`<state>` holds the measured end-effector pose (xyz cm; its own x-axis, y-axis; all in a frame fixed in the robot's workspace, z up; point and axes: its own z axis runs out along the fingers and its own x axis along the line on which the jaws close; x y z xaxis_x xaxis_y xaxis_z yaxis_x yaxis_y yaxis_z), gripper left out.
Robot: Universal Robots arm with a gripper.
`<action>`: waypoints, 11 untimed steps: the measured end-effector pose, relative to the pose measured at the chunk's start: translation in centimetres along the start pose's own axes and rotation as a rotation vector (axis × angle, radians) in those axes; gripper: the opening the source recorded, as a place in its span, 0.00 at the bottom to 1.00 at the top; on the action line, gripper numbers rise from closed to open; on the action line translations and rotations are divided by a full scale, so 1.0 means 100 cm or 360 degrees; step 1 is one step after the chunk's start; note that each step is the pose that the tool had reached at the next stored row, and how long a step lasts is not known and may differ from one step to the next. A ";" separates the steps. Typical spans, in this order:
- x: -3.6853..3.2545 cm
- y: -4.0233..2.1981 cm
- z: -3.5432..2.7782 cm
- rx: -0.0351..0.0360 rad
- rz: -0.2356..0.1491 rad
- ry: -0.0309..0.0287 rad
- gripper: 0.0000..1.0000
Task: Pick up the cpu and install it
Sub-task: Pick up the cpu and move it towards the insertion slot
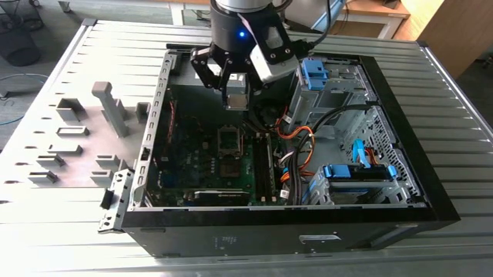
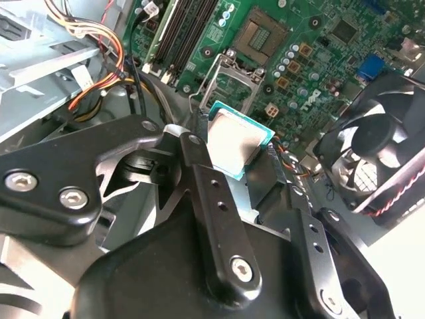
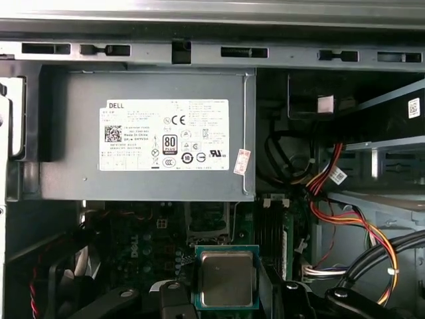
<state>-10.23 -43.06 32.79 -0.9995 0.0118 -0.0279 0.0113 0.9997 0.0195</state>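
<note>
My gripper [image 1: 235, 92] hangs inside the open computer case [image 1: 146, 167], shut on the cpu [image 1: 236, 102]. The cpu is a flat square chip with a silvery top and a green rim, held by its edges between the black fingers [image 2: 199, 166]. It shows in both wrist views [image 2: 238, 141] [image 3: 226, 278]. It hovers level, high above the motherboard [image 1: 200, 161]. Past it on the board lies the open socket [image 2: 263, 38] with its raised metal frame [image 2: 222, 78]. The socket [image 1: 231, 138] sits nearer the exterior view's front than the gripper.
A grey power supply [image 3: 146, 133] fills the case's far end. A black fan [image 2: 372, 146] and bundled orange and yellow cables [image 1: 297, 135] flank the socket. Memory slots [image 2: 189, 30] run beside it. Grey holder blocks [image 1: 108, 107] stand on the table at the exterior view's left.
</note>
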 end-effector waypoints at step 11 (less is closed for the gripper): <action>0.0017 -0.0073 0.0168 0.0000 0.0000 0.00000 0.47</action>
<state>-10.36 -43.76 31.09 -0.9995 0.0117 -0.0279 0.0112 0.9997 0.0195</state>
